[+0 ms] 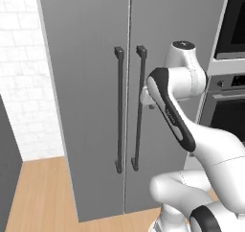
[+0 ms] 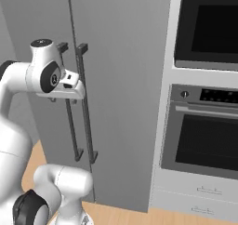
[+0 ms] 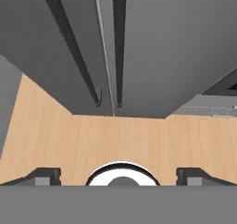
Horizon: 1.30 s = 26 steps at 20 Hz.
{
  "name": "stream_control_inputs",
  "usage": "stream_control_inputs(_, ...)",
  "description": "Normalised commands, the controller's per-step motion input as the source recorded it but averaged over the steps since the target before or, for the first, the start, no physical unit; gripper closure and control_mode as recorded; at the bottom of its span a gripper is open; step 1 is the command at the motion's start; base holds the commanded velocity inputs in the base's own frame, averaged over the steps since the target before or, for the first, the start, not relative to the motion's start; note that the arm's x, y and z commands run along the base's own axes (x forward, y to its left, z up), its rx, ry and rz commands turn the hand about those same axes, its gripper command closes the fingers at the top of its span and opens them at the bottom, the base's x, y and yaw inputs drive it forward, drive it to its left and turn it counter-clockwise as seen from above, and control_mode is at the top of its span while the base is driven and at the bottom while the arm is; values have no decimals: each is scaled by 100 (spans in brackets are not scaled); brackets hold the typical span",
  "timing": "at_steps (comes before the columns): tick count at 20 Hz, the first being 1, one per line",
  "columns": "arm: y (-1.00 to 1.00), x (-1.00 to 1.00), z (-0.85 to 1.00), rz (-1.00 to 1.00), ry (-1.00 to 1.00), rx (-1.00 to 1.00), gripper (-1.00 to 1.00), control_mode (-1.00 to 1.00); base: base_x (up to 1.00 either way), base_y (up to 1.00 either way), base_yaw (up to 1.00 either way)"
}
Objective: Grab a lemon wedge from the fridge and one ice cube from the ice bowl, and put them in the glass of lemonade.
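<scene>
The fridge [image 1: 86, 82] [image 2: 125, 80] [image 3: 176, 42] stands right in front of me with both grey doors closed. Its two dark bar handles [image 1: 119, 111] [image 1: 139, 106] run down either side of the door seam. My gripper [image 2: 64, 98] [image 3: 119, 174] hovers close to the right door's handle [image 2: 87, 122] [image 3: 119, 42] at its upper part and points down toward the floor. It is open, with nothing between the fingertips [image 3: 44, 174]. The lemon wedge, the ice bowl and the glass of lemonade are out of view.
A built-in oven stack [image 2: 204, 140] [image 1: 229, 101] with a drawer [image 2: 204, 191] below stands just right of the fridge. A white brick wall [image 1: 19, 82] lies to the fridge's left. Wooden floor [image 1: 43, 197] [image 3: 115, 140] runs in front of the fridge.
</scene>
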Motion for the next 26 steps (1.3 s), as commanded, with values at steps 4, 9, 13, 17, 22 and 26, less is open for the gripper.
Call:
stream_control_inputs(4,0,0,0,0,0,0,-100,100,-68,0,0)
stream_control_inputs(9,0,0,0,0,0,0,-100,100,-20,8,-4)
stream_control_inputs(13,0,0,0,0,0,0,-100,100,2,6,-7)
stream_control_inputs(17,0,0,0,0,0,0,-100,100,40,0,-3)
stream_control_inputs(22,0,0,0,0,0,0,-100,100,26,9,0)
stream_control_inputs(26,0,0,0,0,0,0,-100,100,-5,33,-7)
